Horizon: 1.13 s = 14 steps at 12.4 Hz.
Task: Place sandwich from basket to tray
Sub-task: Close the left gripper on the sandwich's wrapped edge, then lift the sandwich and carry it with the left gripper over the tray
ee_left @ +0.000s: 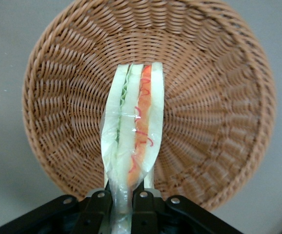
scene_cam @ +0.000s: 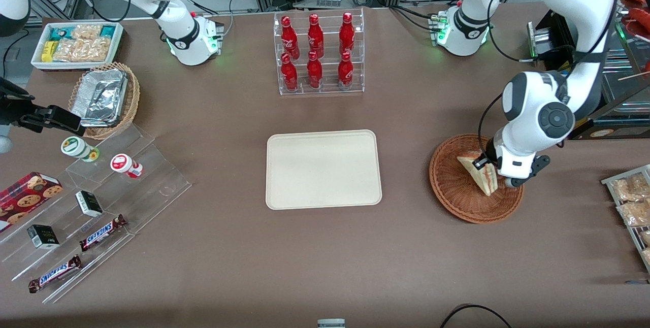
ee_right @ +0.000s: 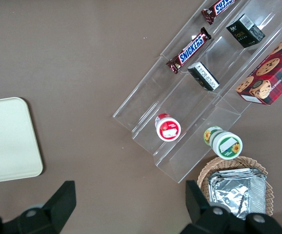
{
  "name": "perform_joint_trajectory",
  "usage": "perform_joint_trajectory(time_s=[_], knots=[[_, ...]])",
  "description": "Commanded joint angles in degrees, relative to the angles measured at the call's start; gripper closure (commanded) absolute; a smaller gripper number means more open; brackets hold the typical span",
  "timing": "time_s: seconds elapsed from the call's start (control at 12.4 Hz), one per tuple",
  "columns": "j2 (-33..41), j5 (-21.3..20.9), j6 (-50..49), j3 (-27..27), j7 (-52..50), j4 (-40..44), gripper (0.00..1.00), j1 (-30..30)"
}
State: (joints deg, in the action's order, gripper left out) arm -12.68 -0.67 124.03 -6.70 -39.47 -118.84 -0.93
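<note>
The brown surface (scene_cam: 213,247) carried everything, and the cream tray (scene_cam: 323,169) lay flat at its middle with nothing on it, long axis running across the front view. At about three o'clock from the tray, well apart from it toward the working arm's end, sat the round reddish-brown basket (scene_cam: 457,193). The sandwich (scene_cam: 480,171) was over the basket, held on edge: in the front view its long axis ran from roughly eleven o'clock down to five o'clock, the narrow tip pointing toward the front camera. In the left wrist view the sandwich (ee_left: 133,131) stood edge-on above the woven bottom of the basket (ee_left: 214,97), with layers of white bread, green and red filling showing under clear wrap. Whether it touched the wicker could not be told.

The white left arm came down from about one o'clock and bent over the basket, wrist turned downward. The hand (scene_cam: 486,165) was pinching the sandwich at its wider end, its black fingers (ee_left: 98,207) pressed against the two bread faces.

At twelve o'clock from the tray stood a clear rack (scene_cam: 320,54) holding six red bottles. Toward the parked arm's end, a tan basket (scene_cam: 129,102) held foil containers, and a white box (scene_cam: 76,43) held snack packets.
</note>
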Motion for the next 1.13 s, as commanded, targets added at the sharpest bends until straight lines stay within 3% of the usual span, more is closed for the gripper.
perform_joint_trajectory(time_s=[0.0, 0.64, 0.81, 1.05], knots=[[-0.6, 0.6, -6.3, -0.8, 3.5, 6.5, 1.0, -2.1], [-8.1, -0.1, -6.2, -16.9, 3.2, 11.9, 1.0, -2.5], [-11.9, -0.8, -6.3, -17.0, -1.1, 15.7, 1.0, -8.1], [-18.4, -7.1, -6.3, -17.1, -11.0, 22.6, 1.0, -15.0]])
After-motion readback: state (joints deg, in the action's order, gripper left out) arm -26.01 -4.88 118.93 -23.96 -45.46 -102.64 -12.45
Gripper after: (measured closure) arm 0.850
